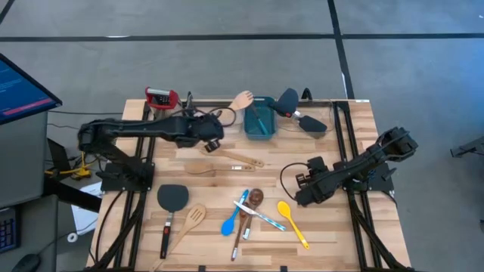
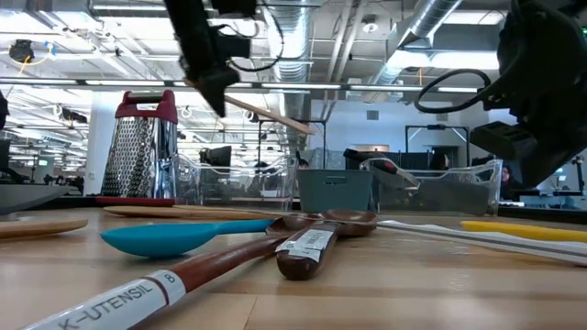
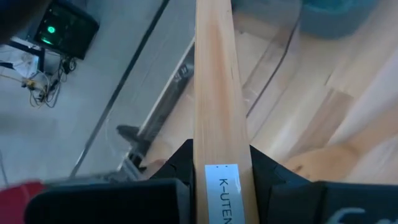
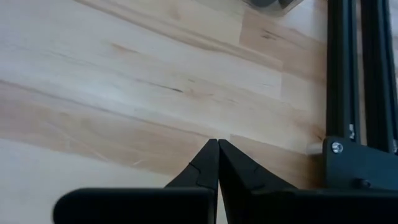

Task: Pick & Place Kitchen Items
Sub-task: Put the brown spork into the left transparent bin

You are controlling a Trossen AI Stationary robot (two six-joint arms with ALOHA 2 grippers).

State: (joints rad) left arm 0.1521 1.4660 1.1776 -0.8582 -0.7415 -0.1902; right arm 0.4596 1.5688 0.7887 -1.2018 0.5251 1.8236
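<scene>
My left gripper [image 1: 214,130] is shut on a pale wooden utensil [image 1: 240,100] and holds it above the table's far middle. The utensil's head is beside the far left corner of the teal tub [image 1: 259,121]. The low view shows the gripper [image 2: 214,82] high up, with the handle [image 2: 275,117] slanting down away from it. My right gripper [image 1: 302,195] is shut and empty, just above the bare wood at the right [image 4: 217,144]. Several utensils lie flat on the near table: a blue spoon [image 1: 230,224], a yellow spoon [image 1: 292,221], a dark-brown spoon [image 1: 252,199] and a black spatula [image 1: 172,198]. My left gripper pinches the utensil's handle at its labelled end [image 3: 221,158] between its two fingers [image 3: 181,163]. The handle runs on ahead past the fingertips. The utensil is lifted clear of the table and tilted, head end lower [image 2: 307,129].
A metal grater with a red top [image 1: 161,97] stands at the far left. Two black spatulas [image 1: 288,99] lie at the far right by the tub. A wooden slotted spatula [image 1: 236,157] and a wooden spoon [image 1: 200,168] lie mid-table. Black frame rails [image 1: 344,143] run along the right side.
</scene>
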